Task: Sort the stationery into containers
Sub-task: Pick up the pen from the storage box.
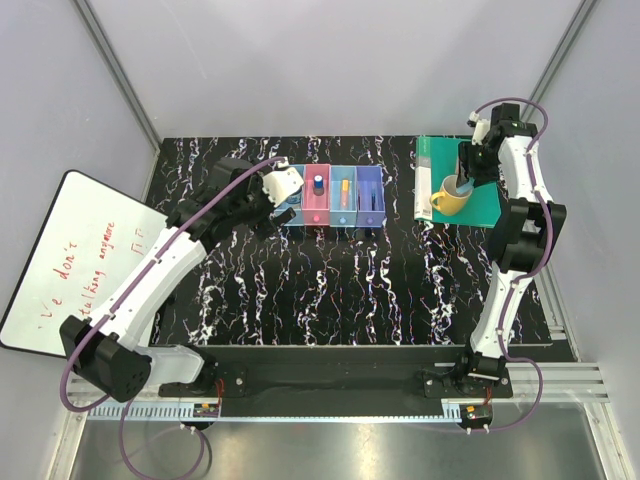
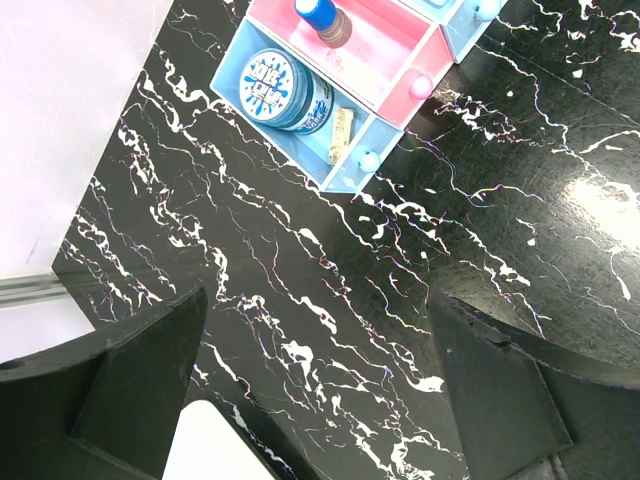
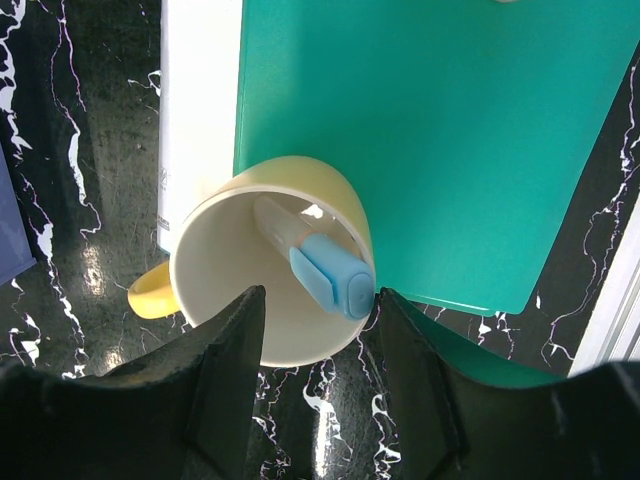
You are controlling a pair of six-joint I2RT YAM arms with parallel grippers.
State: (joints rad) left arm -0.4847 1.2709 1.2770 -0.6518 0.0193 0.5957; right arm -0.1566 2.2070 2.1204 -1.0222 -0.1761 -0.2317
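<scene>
Four bins stand in a row: light blue [image 1: 291, 210], pink [image 1: 317, 200], blue [image 1: 343, 203], purple [image 1: 370, 198]. In the left wrist view the light blue bin [image 2: 345, 172] holds a round blue tub [image 2: 280, 88] and a tiny pale clip [image 2: 342, 125]; the pink bin [image 2: 385, 55] holds a blue cylinder [image 2: 322, 15]. An orange-yellow stick [image 1: 343, 188] lies in the blue bin. My left gripper [image 2: 315, 310] is open and empty above the table, just left of the bins. My right gripper [image 3: 320, 295] is open over a yellow mug [image 3: 215, 240]. Its fingers straddle the blue cap of a pen [image 3: 330, 272] inside. The packet is out of view.
The yellow mug [image 1: 447, 203] stands on a green book [image 1: 482, 200] at the back right. A whiteboard [image 1: 70, 260] with red writing lies off the table's left edge. Metal frame posts rise at both back corners.
</scene>
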